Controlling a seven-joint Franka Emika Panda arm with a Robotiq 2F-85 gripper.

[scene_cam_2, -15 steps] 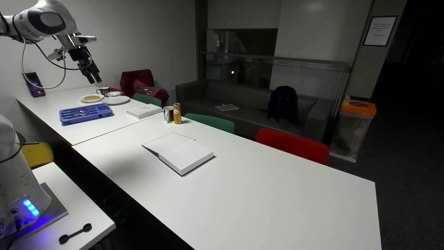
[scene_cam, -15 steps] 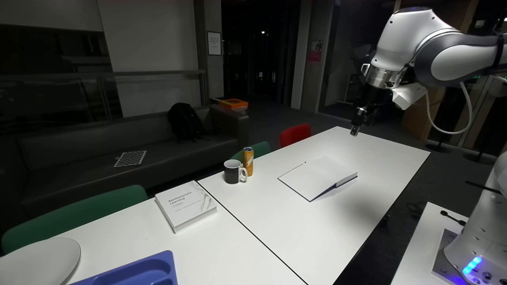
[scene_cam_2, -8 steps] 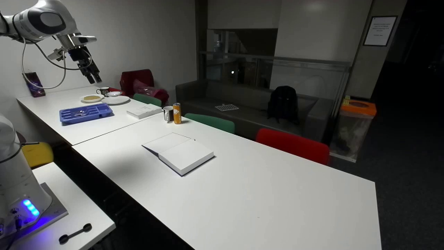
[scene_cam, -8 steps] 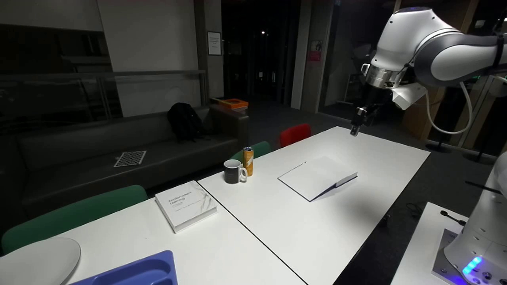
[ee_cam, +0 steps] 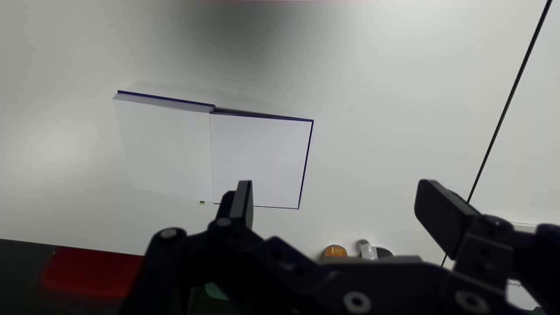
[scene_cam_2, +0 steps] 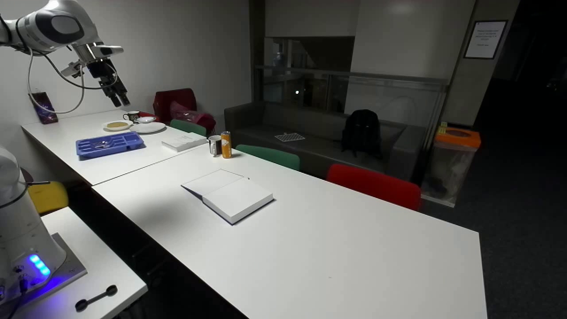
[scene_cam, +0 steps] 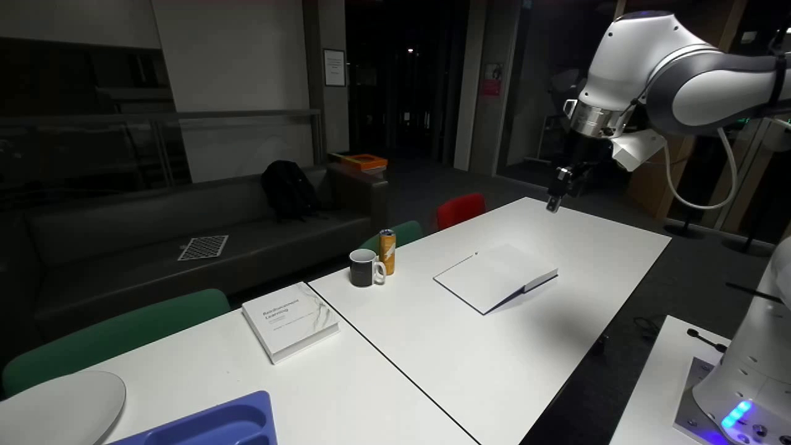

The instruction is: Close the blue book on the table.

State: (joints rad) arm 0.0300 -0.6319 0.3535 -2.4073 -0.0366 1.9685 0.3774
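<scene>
The blue book [scene_cam: 494,278] lies spread apart on the white table [scene_cam_2: 336,252], blank white pages up, its dark blue cover showing only as a thin rim. In the wrist view the book [ee_cam: 258,157] has its thick page block on the left and the single cover board on the right. That board's near edge stands slightly off the tabletop. My gripper [ee_cam: 336,188] is open, its fingers wide apart with nothing between them. High above the table hangs the gripper [scene_cam_2: 121,101], well apart from the book. The left finger covers a bit of the book's lower edge in the wrist view.
A mug [scene_cam: 362,269] and an orange can [scene_cam: 387,252] stand near the table's far edge. Beyond the dark seam are a white book [scene_cam: 290,318], a blue tray [scene_cam_2: 110,144] and plates [scene_cam_2: 148,127]. Green and red chairs [scene_cam_2: 374,188] line the far side.
</scene>
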